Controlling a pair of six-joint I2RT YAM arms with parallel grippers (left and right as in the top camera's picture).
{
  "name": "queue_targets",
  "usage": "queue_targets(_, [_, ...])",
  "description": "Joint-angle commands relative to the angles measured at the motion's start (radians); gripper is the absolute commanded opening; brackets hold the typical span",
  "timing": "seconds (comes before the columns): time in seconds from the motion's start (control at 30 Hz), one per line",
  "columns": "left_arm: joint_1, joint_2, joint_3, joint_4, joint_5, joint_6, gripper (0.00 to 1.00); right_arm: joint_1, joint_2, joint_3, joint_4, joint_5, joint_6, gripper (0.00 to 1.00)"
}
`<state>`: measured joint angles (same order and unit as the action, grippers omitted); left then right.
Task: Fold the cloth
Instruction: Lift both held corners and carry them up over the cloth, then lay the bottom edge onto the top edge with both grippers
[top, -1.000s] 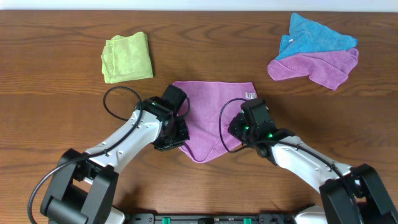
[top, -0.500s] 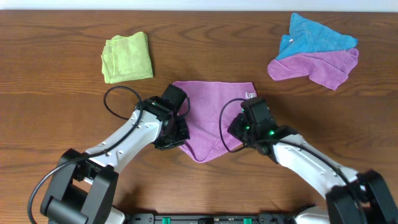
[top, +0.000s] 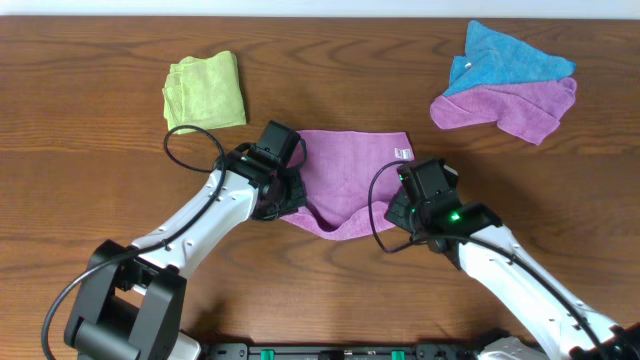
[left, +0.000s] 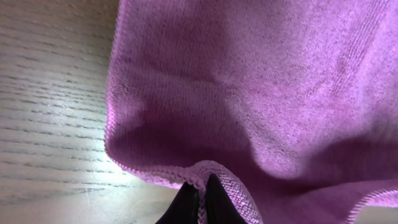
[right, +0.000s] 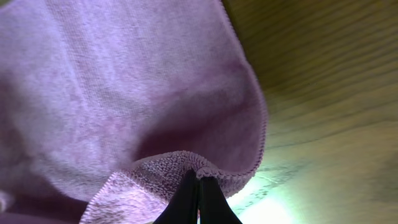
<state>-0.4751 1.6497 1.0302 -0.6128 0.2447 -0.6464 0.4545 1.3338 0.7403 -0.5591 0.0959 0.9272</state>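
Observation:
The cloth (top: 350, 180) is a magenta-purple towel in the middle of the table, with a small white label (top: 403, 153) at its right edge. Its near edge is lifted and sags between my two grippers. My left gripper (top: 283, 203) is shut on the near left corner; the left wrist view shows the hem (left: 200, 179) pinched between the dark fingertips (left: 217, 205). My right gripper (top: 405, 212) is shut on the near right corner, where the right wrist view shows the stitched edge (right: 202, 168) caught between the fingertips (right: 185, 200).
A folded light green cloth (top: 204, 92) lies at the back left. A blue cloth (top: 505, 57) overlaps a duller lavender cloth (top: 510, 106) at the back right. Bare wooden table (top: 80, 180) surrounds the towel.
Both grippers have moved up and slightly apart, lifting the towel's near corners. The pointed near tip has become a sagging edge between them. The right gripper closed fully.

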Motion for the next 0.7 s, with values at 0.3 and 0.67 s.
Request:
queue_targets(0.3, [0.003, 0.004, 0.015, 0.119, -0.096, 0.004, 0.06, -0.010, -0.010, 0.013, 0.093, 0.170, -0.054, 0.01])
queue_targets(0.67, [0.006, 0.018, 0.015, 0.234, -0.170, 0.003, 0.06, -0.044, 0.069, 0.013, 0.210, 0.158, -0.080, 0.01])
